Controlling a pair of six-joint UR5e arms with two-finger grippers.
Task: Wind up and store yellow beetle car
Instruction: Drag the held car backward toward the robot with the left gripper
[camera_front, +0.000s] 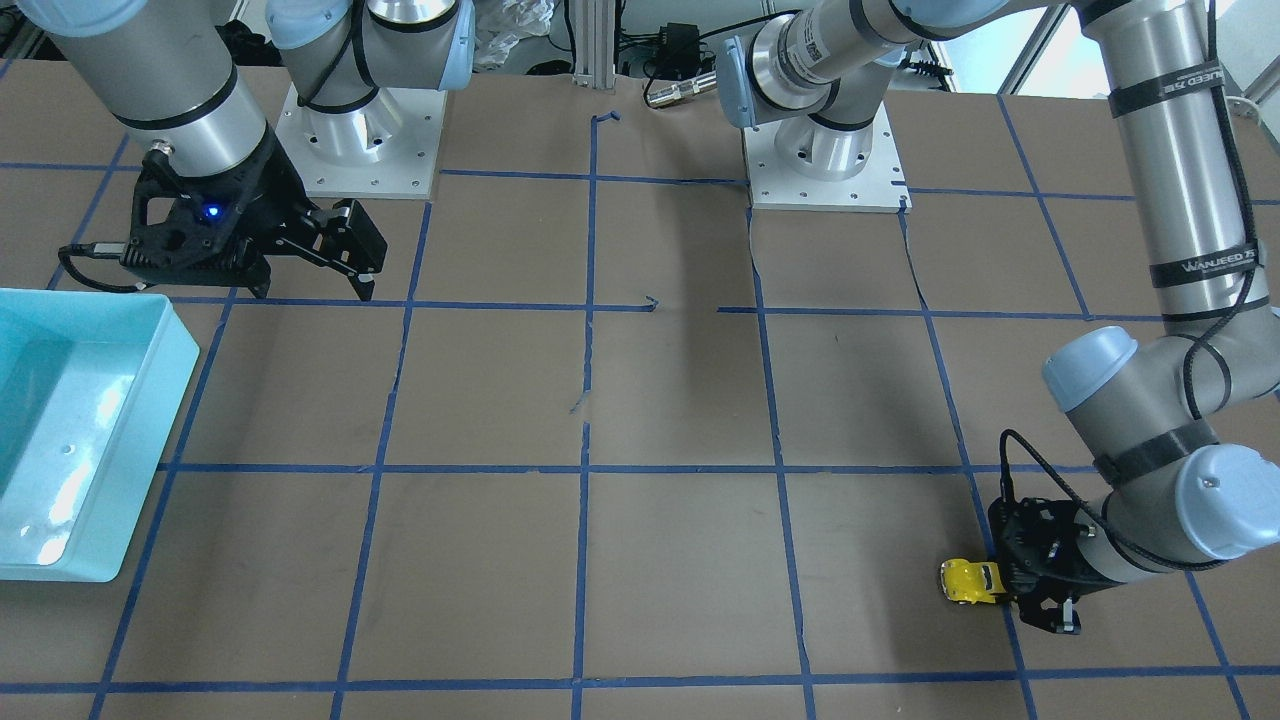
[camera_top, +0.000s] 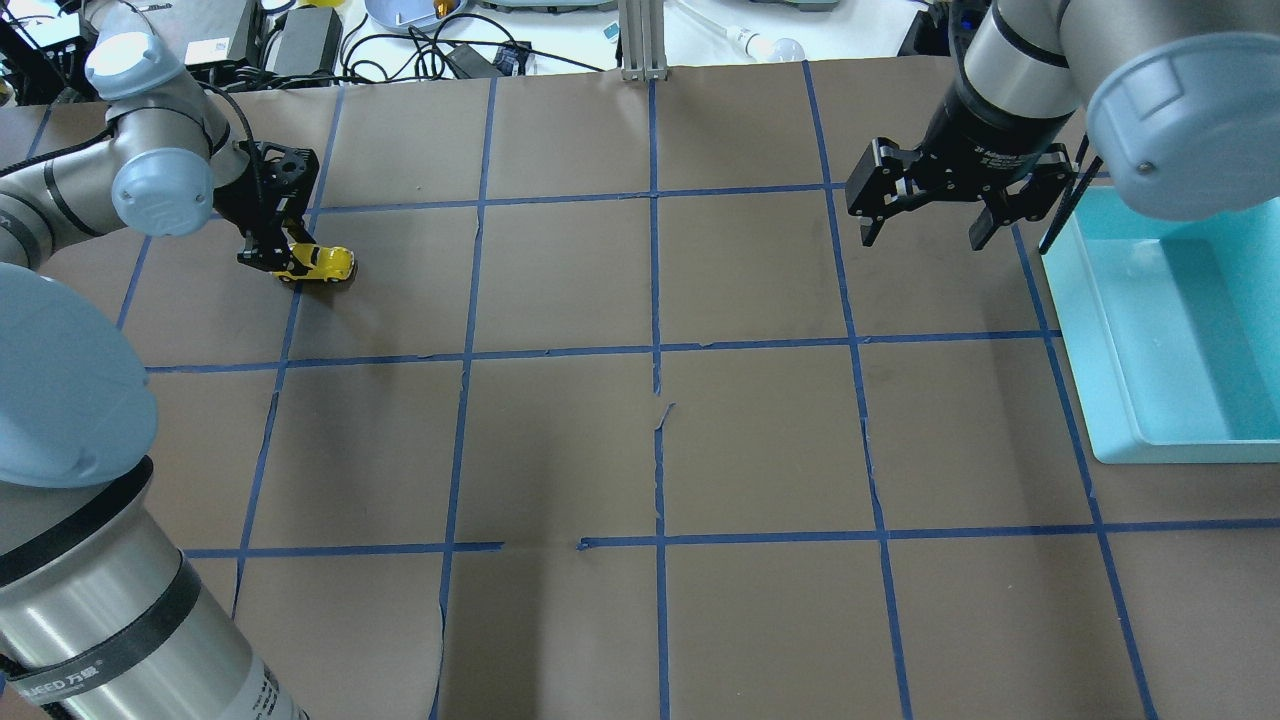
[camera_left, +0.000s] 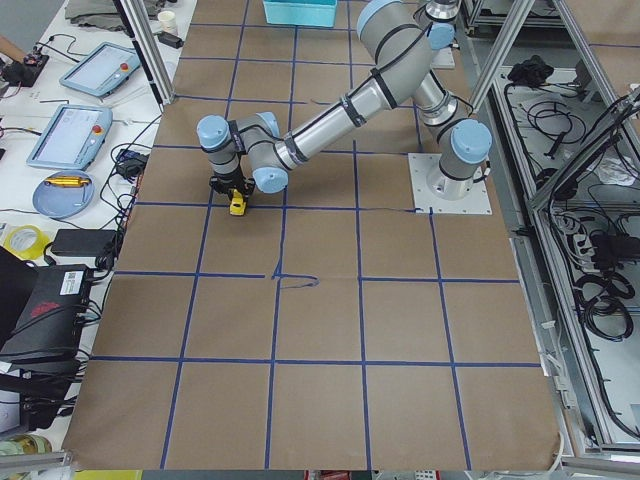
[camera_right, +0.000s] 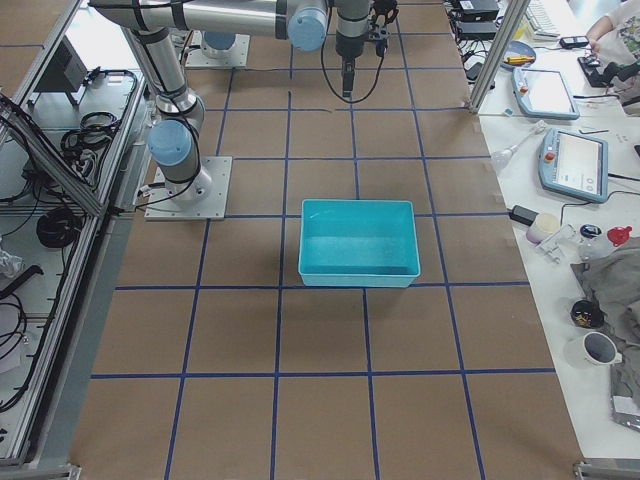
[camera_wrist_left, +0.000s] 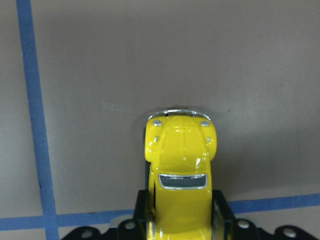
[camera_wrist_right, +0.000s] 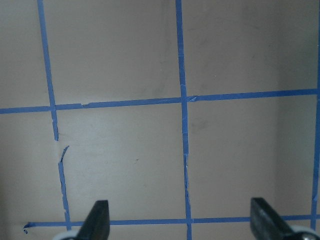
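The yellow beetle car (camera_top: 322, 263) sits on the brown table at the far left in the top view, at the right in the front-facing view (camera_front: 970, 581), and also shows in the exterior left view (camera_left: 238, 206). My left gripper (camera_top: 272, 257) is shut on the car's rear, low at the table. In the left wrist view the car (camera_wrist_left: 181, 165) points away between the black fingers (camera_wrist_left: 222, 210). My right gripper (camera_top: 925, 225) is open and empty, held above the table beside the teal bin (camera_top: 1180, 340). Its fingertips (camera_wrist_right: 98, 220) show wide apart in the right wrist view.
The teal bin also shows in the front-facing view (camera_front: 150, 400) and the exterior right view (camera_right: 358, 243). Blue tape lines (camera_top: 655, 350) grid the table. Cables and devices lie beyond the far edge (camera_top: 420, 40). The arm bases (camera_front: 825, 160) stand at the robot's side.
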